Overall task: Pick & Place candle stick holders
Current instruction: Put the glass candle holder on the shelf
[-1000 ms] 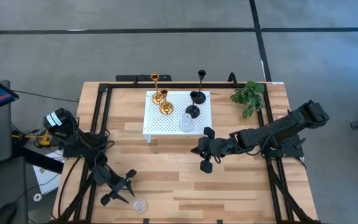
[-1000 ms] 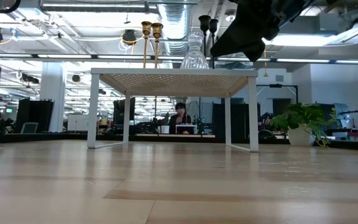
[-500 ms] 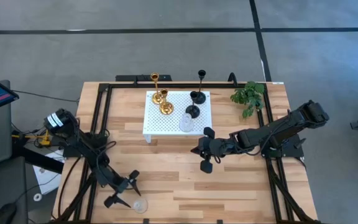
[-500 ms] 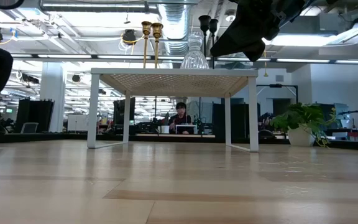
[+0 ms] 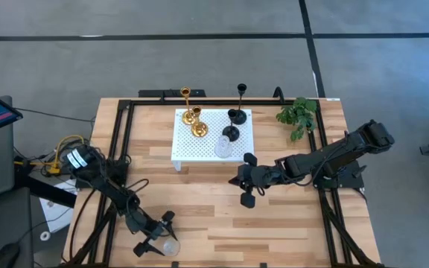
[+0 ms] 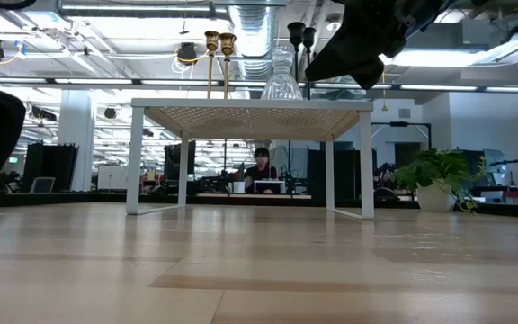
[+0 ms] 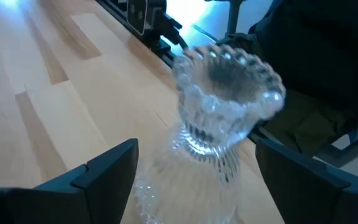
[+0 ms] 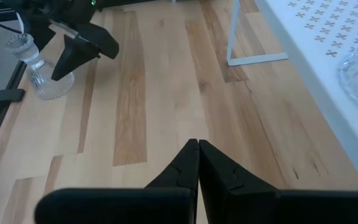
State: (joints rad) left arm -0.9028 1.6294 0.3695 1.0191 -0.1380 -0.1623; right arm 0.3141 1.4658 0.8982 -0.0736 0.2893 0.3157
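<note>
The left gripper (image 5: pixel 159 235) was found near the front edge of the desk (image 5: pixel 274 231), its fingers (image 7: pixel 101 171) spread wide. A clear glass candle stick holder (image 5: pixel 170 246) stood upright on the desk, set between those two fingers with a gap visible on each side in the left wrist view, so nothing was grasped. In that view the glass holder (image 7: pixel 219 118) filled the space just ahead of the gripper, with its scalloped cup uppermost.

The right gripper (image 5: pixel 247 199) was held over the middle of the desk, just in front of the white perforated platform (image 5: pixel 192 145), its fingers (image 8: pixel 194 165) pressed together on nothing.

On the platform were seen two gold holders (image 5: pixel 196 123), one black holder (image 5: pixel 232 132) and a second clear glass holder (image 5: pixel 223 148). Another black holder (image 5: pixel 237 115) was seen at the platform's rear edge. A green potted plant stood at the far right corner of the desk.
</note>
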